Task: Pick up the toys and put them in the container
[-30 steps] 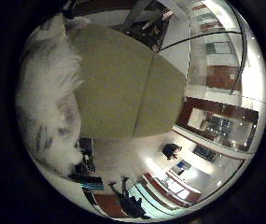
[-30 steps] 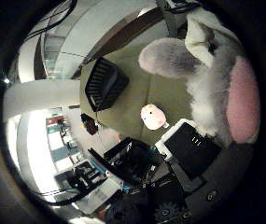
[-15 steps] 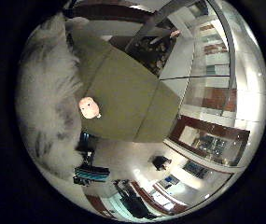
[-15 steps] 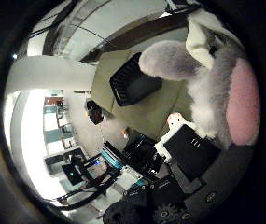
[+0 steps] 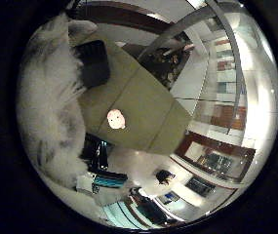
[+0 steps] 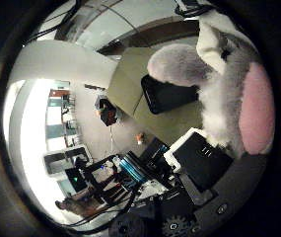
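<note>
Close against the palm, the robot hand (image 6: 199,168) shows its white and black finger parts pressed up beside a plush rabbit (image 6: 228,94), a grey and white soft toy with a pink patch on one ear. The toy fills much of the thumb-side view and a broad strip of the little-finger-side view, so it sits right at the palm, well above the bench. The fingers appear to be curled against its fur and carrying it, though only part of them can be seen.

Beyond the toy lies the bench (image 5: 148,112), covered in an olive-green surface. On it rests a black container (image 5: 93,68), a deep basket with slatted sides, lying flat near one edge of the bench. In the thumb-side view one of the rabbit's grey ears partly overlaps the container.

Also on the green surface, well apart from the container and near the middle of the bench, lies a small pale pink toy (image 5: 115,119), rounded in shape; its details are too small to make out. It touches nothing else.

Past the bench edge is a light floor (image 6: 93,123) with a dark stand (image 6: 108,113) on it, and farther off a bright room with shelves and glass partitions.
</note>
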Available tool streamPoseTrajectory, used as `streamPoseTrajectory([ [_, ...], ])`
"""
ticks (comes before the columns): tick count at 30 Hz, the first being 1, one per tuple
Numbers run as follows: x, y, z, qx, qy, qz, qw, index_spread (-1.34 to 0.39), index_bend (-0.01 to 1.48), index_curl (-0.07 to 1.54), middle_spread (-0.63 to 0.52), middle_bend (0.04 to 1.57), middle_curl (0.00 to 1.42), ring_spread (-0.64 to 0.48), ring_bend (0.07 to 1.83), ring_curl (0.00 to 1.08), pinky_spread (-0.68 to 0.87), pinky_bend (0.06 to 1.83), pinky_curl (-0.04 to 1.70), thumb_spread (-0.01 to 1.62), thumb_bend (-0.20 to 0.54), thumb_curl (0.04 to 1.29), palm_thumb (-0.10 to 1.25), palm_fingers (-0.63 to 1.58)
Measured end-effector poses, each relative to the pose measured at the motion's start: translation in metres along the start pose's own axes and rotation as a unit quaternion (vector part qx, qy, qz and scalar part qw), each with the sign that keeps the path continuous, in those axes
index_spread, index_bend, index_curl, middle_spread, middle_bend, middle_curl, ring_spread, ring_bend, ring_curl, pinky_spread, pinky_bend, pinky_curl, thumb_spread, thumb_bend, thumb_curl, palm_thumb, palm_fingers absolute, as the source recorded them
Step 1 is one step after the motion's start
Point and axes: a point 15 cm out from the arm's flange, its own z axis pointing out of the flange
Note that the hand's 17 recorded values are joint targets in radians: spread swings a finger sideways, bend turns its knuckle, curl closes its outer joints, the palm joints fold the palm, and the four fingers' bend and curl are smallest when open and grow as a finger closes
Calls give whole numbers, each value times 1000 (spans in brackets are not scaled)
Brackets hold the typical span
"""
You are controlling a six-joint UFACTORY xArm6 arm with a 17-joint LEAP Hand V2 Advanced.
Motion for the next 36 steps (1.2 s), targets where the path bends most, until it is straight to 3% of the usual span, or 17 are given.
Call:
streamPoseTrajectory([
  [7,-61,-24,26,-12,-23,-13,1000,-313,1084,995,-392,1306,1332,-353,1482,1025,-308,1389,982,427,-19,931,1048,457],
  [13,-95,-50,30,17,-20,-24,999,-312,1086,993,-392,1306,1333,-353,1482,1025,-308,1389,984,426,-18,928,1049,457],
  [27,-95,-82,51,53,-16,-16,998,-334,1060,971,-388,1278,1316,-350,1434,990,-340,1402,970,465,-28,912,1010,459],
  [31,-88,-88,49,66,-17,-12,998,-372,761,890,-367,1087,1165,-341,1336,889,-377,1456,907,584,-48,843,872,392],
  [33,-88,-87,49,65,-17,-13,998,-400,600,808,-348,978,1069,-330,1305,828,-390,1343,855,790,-35,764,804,320],
  [36,-88,-87,49,65,-17,-16,998,-425,542,734,-317,866,961,-296,1146,748,-369,1147,795,997,-37,644,720,146],
])
